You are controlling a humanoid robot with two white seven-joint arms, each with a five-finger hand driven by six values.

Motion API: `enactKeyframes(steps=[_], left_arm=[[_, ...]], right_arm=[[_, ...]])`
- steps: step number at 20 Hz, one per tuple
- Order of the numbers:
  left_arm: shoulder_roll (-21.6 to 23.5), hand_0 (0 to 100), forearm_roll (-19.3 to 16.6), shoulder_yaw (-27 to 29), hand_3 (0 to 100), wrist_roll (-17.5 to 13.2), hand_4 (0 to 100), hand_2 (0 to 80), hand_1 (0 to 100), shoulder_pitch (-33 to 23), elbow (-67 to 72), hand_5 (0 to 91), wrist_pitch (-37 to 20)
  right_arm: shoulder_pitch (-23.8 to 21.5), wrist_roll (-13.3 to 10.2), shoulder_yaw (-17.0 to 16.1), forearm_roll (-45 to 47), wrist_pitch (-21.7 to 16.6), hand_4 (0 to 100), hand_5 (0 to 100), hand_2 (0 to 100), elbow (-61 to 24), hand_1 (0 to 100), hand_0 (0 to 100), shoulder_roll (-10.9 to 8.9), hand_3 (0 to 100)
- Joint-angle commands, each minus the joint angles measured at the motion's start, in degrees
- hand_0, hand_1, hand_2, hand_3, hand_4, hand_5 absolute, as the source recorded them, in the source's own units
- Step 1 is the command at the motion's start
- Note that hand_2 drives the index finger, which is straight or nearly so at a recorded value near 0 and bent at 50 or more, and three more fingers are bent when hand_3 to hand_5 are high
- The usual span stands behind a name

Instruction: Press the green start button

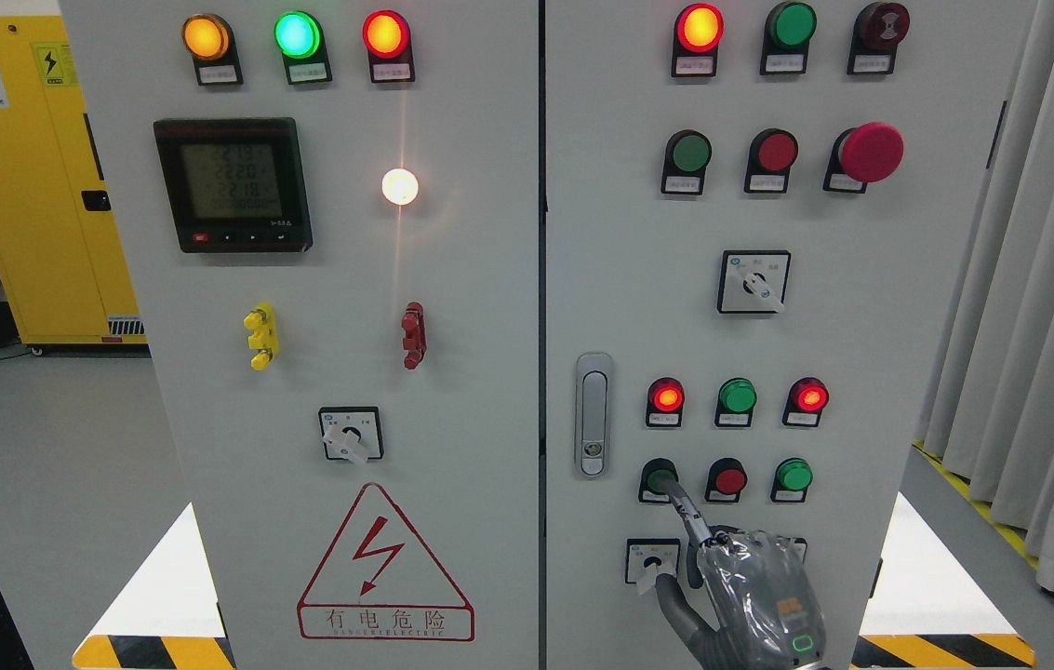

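Observation:
On the right cabinet door, the lowest button row holds a green push button (659, 478) at its left, a red button (728, 480) in the middle and another green button (793, 475) at the right. My right hand (754, 596), grey and wrapped in clear film, comes up from the bottom edge below this row. Its index finger (687, 512) is stretched out up and to the left, with the tip touching the left green button and covering part of it. The other fingers are curled and hold nothing. My left arm does not show.
Above the row sit three indicator lamps (736, 396), two of them lit red. A door handle (593, 414) is left of the buttons, and a rotary switch (651, 561) is just below, next to my thumb. A red mushroom stop button (869, 152) is higher up. Curtains (1038, 279) hang at the right.

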State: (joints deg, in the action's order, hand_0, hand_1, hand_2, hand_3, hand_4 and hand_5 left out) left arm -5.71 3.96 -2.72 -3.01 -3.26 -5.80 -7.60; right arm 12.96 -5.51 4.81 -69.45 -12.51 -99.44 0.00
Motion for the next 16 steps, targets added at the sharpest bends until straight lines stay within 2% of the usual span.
enactKeyframes(steps=[1, 6, 8, 9, 10, 11, 12, 14, 15, 16], left_arm=[[0.00, 12, 0.00, 0.00, 0, 0.02, 0, 0.0, 56, 0.01, 0.00, 0.0, -0.04], [0.00, 12, 0.00, 0.00, 0, 0.02, 0, 0.0, 56, 0.01, 0.00, 0.0, -0.04], [0.00, 12, 0.00, 0.00, 0, 0.02, 0, 0.0, 56, -0.08, 0.00, 0.0, -0.04], [0.00, 12, 0.00, 0.00, 0, 0.02, 0, 0.0, 56, 0.01, 0.00, 0.0, -0.04], [0.00, 12, 0.00, 0.00, 0, 0.02, 0, 0.0, 56, -0.08, 0.00, 0.0, -0.04], [0.00, 12, 0.00, 0.00, 0, 0.02, 0, 0.0, 56, 0.01, 0.00, 0.0, -0.04], [0.00, 12, 0.00, 0.00, 0, 0.02, 0, 0.0, 56, 0.01, 0.00, 0.0, -0.04], [0.00, 12, 0.00, 0.00, 0, 0.02, 0, 0.0, 56, 0.01, 0.00, 0.0, -0.04], [0.00, 12, 0.00, 0.00, 0, 0.02, 0, 0.0, 56, 0.01, 0.09, 0.0, -0.04], [0.00, 12, 0.00, 0.00, 0, 0.02, 0, 0.0, 56, -0.08, 0.00, 0.0, -0.04]], right_arm=[[-1.36, -1.69, 0.29, 0.19, -0.93, 89, 97, 0, -3.30, 90, 52, 1.41, 85], [-3.73, -2.40, 2.05, 4.93, -1.72, 89, 97, 0, -5.14, 88, 53, 1.41, 85], [-4.35, -2.40, 2.22, 10.01, -1.64, 89, 97, 1, -6.02, 87, 52, 1.41, 86], [-4.43, -2.31, 2.22, 14.13, -1.64, 87, 95, 2, -6.46, 84, 52, 1.50, 86], [-4.52, -2.22, 2.40, 18.43, -1.55, 85, 87, 2, -6.99, 80, 50, 1.50, 85], [-4.70, -2.05, 2.75, 23.61, -1.55, 84, 85, 2, -7.60, 80, 49, 1.50, 84], [-5.31, -1.87, 3.62, 28.53, -1.29, 72, 77, 3, -8.65, 77, 47, 1.50, 70], [-6.80, -1.34, 5.12, 38.73, -0.93, 56, 61, 4, -11.46, 74, 44, 1.58, 51], [-7.50, -0.56, 5.82, 43.13, -0.93, 41, 42, 3, -12.17, 71, 42, 1.58, 38], [-8.29, 1.02, 6.70, 46.39, -0.93, 32, 31, 1, -12.88, 69, 41, 1.58, 29]])
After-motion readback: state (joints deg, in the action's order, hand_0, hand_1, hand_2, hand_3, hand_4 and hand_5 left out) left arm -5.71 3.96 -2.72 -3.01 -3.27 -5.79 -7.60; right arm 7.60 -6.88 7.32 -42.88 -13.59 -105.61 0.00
